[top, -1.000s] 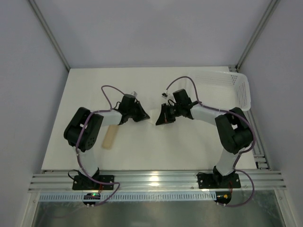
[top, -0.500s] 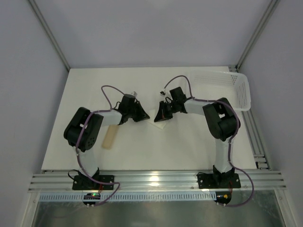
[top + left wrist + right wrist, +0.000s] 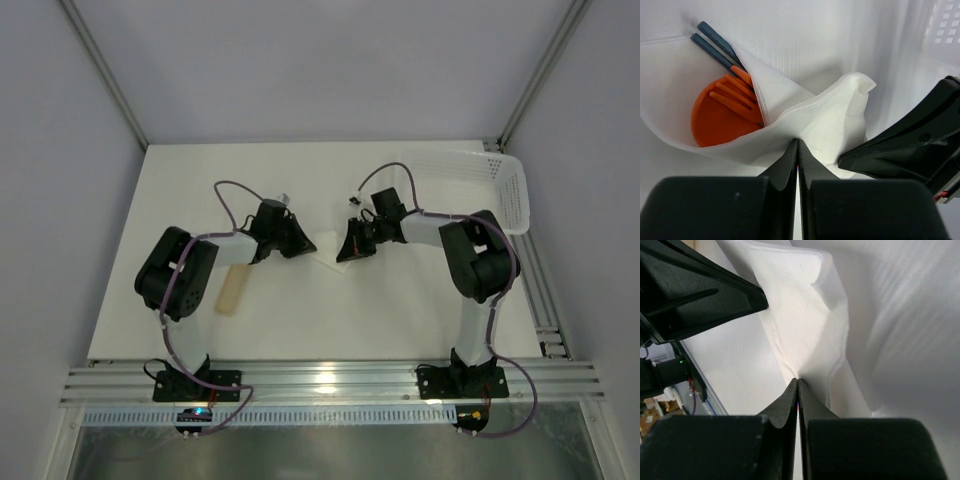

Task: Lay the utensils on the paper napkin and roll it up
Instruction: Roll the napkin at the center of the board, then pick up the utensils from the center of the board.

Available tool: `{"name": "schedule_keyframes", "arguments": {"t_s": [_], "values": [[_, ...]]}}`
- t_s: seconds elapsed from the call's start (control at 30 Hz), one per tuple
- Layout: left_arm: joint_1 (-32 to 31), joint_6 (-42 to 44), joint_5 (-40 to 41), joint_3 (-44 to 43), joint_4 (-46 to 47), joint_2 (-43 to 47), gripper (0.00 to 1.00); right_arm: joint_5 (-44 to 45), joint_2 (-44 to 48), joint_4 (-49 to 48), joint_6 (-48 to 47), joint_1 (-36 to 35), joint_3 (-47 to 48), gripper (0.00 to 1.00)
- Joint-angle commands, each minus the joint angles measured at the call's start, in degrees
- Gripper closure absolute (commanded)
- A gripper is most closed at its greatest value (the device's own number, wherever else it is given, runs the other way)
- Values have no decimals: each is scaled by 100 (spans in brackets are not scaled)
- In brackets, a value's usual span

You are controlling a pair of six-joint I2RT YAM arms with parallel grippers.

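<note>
along the near edge of the white table (image 3: 380, 312), two black-and-white arms rise from their bases and bend inward toward the middle of the surface. a short beige piece (image 3: 232, 289) lies flat beside the left arm's elbow, well apart from the work. at mid-table the left gripper (image 3: 311, 246) and the right gripper (image 3: 343, 255) point at each other, tips close together, with the paper napkin (image 3: 326, 258) between them.

the left wrist view shows the left gripper (image 3: 798, 145) clenched, its two fingers pressed together on a raised fold of the paper napkin (image 3: 830, 120). the sheet curls up around the utensils like an open pocket: the round bowl of the orange spoon (image 3: 715, 122) lies inside it, the orange fork's tines lie across the bowl, and the dark sticks (image 3: 716, 40) poke out past the napkin's far edge. the right gripper (image 3: 910, 145) sits just beside the lifted corner.

the right wrist view shows the right gripper (image 3: 798, 382) likewise clamped on a crease of the paper napkin (image 3: 805, 305), with the left gripper (image 3: 690, 290) close at upper left.

a white perforated basket (image 3: 512, 190) sits at the far right corner.
</note>
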State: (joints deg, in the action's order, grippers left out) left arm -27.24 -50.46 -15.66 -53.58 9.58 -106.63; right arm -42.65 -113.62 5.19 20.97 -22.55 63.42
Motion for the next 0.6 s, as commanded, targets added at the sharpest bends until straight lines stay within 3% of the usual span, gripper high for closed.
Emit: {"name": "schedule_keyframes", "arguments": {"t_s": [0.0,0.17,0.2,0.3,0.5,0.57], "values": [[17,326,265,305,-1213,-271,100,969,489,1017,-620,40,-32,97],[17,352,283,252,-1284,-262,100,1548,1026,1660,-849,31,329,90],[17,378,283,252,-1301,-253,100,1567,1140,1774,-858,40,364,80],[17,414,239,226,-1336,-253,100,1576,1263,1932,-902,48,513,64],[17,431,195,217,-1363,-262,100,1524,1273,1968,-876,189,514,53],[17,431,204,217,-1372,-253,100,1401,1229,1820,-867,242,409,44]]}}
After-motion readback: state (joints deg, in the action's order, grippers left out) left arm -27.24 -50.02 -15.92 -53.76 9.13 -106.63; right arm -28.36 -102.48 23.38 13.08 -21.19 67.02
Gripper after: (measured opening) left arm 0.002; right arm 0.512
